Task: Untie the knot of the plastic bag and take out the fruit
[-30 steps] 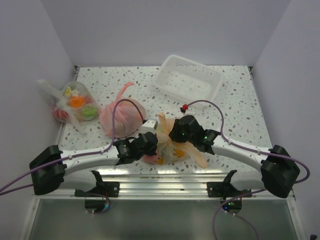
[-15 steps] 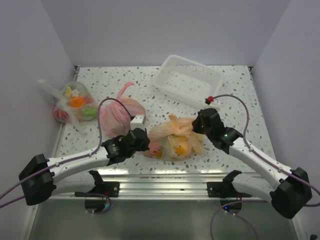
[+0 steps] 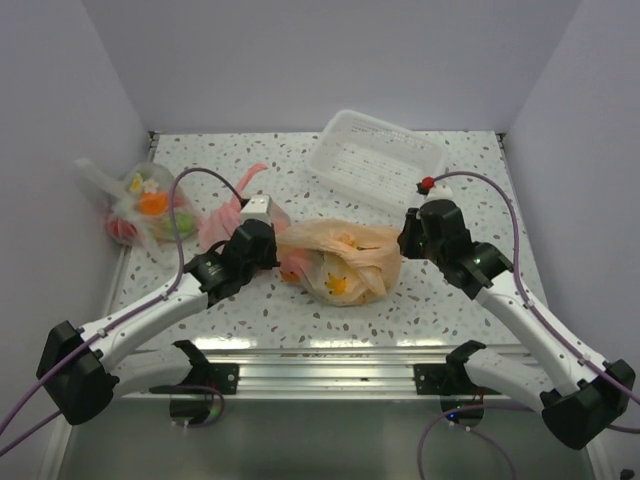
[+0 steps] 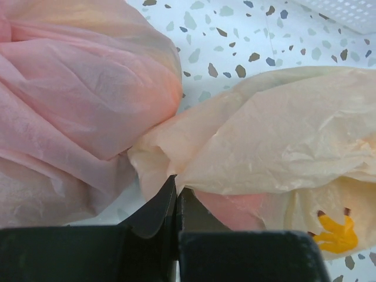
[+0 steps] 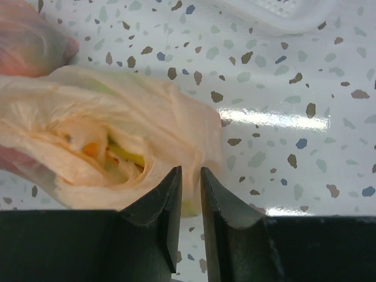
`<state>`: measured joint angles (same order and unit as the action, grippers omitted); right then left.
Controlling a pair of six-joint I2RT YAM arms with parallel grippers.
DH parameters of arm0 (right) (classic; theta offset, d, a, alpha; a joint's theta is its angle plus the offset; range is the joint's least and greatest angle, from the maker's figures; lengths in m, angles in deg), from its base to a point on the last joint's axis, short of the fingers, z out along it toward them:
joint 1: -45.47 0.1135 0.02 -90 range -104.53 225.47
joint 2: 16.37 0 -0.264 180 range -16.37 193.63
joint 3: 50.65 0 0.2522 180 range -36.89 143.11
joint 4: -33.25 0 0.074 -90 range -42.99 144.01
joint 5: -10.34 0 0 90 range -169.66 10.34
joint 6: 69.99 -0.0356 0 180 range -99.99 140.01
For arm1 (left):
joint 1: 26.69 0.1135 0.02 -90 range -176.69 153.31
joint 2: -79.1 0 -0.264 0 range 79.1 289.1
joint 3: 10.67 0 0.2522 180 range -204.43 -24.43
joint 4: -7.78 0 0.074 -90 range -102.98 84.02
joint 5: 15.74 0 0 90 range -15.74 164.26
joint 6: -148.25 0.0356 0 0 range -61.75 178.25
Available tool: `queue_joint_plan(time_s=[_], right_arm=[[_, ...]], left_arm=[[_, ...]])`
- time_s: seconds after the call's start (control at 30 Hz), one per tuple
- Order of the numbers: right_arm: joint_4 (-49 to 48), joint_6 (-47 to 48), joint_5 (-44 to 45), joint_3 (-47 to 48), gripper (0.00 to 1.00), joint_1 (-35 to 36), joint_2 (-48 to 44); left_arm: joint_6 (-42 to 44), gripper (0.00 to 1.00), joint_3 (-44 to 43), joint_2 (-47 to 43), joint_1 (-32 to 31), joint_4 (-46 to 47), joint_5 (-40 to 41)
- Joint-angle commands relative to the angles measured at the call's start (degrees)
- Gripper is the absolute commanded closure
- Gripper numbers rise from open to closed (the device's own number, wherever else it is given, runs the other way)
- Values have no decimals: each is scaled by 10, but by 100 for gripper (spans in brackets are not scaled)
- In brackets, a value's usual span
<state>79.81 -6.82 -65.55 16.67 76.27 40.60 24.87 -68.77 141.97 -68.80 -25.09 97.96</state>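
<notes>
The peach-orange plastic bag (image 3: 340,258) lies mid-table, between both grippers. My left gripper (image 3: 272,246) is shut on the film at its left end, and the left wrist view shows the jaws (image 4: 176,187) closed on a pinch of the bag (image 4: 282,135). My right gripper (image 3: 408,240) is slightly open beside its right end, with no film between the fingers (image 5: 191,176). No tied knot shows. The bag's mouth gapes in the right wrist view, with yellow and orange fruit (image 5: 117,154) inside. A reddish fruit (image 4: 235,210) shows through the film.
The pink bag (image 3: 222,222) sits just behind my left gripper and touches the peach bag (image 4: 76,100). The clear flower-print bag (image 3: 150,210) is at the far left by the wall. A white tray (image 3: 378,160) stands at the back right.
Both grippers have moved away from the near edge and farther apart. The bag is now pulled wider and flatter, and its upright bunched top no longer shows.
</notes>
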Motion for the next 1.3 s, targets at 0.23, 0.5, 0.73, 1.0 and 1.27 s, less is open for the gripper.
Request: queue_joint_plan(time_s=[0.23,0.5,0.73,1.0,1.27], right_arm=[[69,230,-142,104,30,95,44],[116,357,-82,167,19,186,152],[130,457,-48,204,16,196,211],[148,485,-82,220,22,196,263],[165,474,-102,180,56,196,241]], left_arm=[[60,100,1,-14,5,9,-106],[55,100,-8,-18,6,-19,-110],[49,100,2,-22,6,-30,-125],[46,100,11,-22,6,-34,-132],[37,100,12,-21,6,-45,-120]])
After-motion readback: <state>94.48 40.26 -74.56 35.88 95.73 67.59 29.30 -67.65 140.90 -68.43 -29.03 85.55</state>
